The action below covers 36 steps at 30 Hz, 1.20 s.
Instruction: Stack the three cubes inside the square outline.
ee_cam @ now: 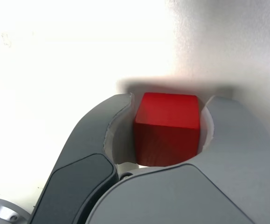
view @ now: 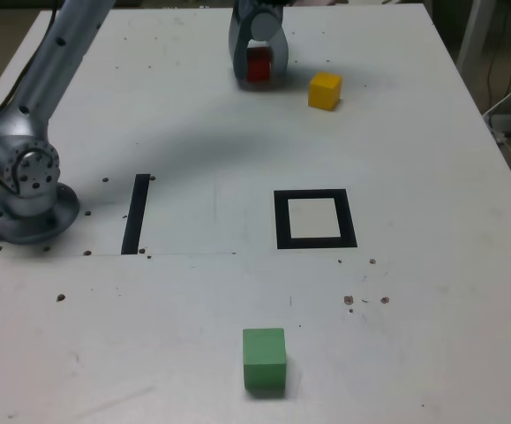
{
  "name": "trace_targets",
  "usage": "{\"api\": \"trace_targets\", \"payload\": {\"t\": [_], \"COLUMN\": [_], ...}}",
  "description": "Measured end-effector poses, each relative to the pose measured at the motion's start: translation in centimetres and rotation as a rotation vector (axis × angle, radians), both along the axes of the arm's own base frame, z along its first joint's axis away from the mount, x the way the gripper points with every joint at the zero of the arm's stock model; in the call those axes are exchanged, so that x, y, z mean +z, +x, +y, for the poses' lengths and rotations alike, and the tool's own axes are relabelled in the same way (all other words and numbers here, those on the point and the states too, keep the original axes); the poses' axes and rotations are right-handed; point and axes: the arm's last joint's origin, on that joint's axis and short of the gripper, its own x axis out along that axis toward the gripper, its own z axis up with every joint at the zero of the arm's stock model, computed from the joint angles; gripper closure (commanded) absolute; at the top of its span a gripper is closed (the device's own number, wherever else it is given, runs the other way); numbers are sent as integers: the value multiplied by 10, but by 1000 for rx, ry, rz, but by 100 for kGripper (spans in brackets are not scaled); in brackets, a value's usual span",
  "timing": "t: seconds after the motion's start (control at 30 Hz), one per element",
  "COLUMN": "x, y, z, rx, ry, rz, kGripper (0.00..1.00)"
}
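Lifting too soon looks like the main risk to me — the gripper [view: 259, 69] has its jaws drawn in around the red cube [view: 258, 64], but in the wrist view there seems to be a thin gap on one side of the block, so I cannot tell whether both faces are truly pinched. If the squeeze is uneven, the cube could twist or drop out on the way up; it sits back between the curved jaws rather than at the tips, which may help. A careless swing could also nudge the yellow cube [view: 325, 90], which stands just beside the gripper on the exterior view's right. The red cube rests on the table [view: 432, 177] at the far edge, well apart from the square outline [view: 315, 218] — still empty, in the middle of the table. The green cube [view: 264, 359] sits alone near the front, on the near side of the outline, so nothing is stacked yet.
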Motion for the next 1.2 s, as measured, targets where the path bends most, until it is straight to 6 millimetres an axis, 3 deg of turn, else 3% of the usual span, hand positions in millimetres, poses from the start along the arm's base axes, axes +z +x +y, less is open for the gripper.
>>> {"api": "trace_targets", "payload": {"t": [0.1,0.3,0.63,0.9,1.0,1.2], "x": [5,35,76,84,77,72], "y": [0,-6,-21,-28,-27,-18], "z": [-6,-35,-125,-198,-229,-261], "rx": [-10,-28,-94,-140,-134,-154], "ry": [1,17,27,24,-14,-41], "rz": [2,-9,-8,-44,-69,-99], "kGripper": [68,68,68,68,68,68]}}
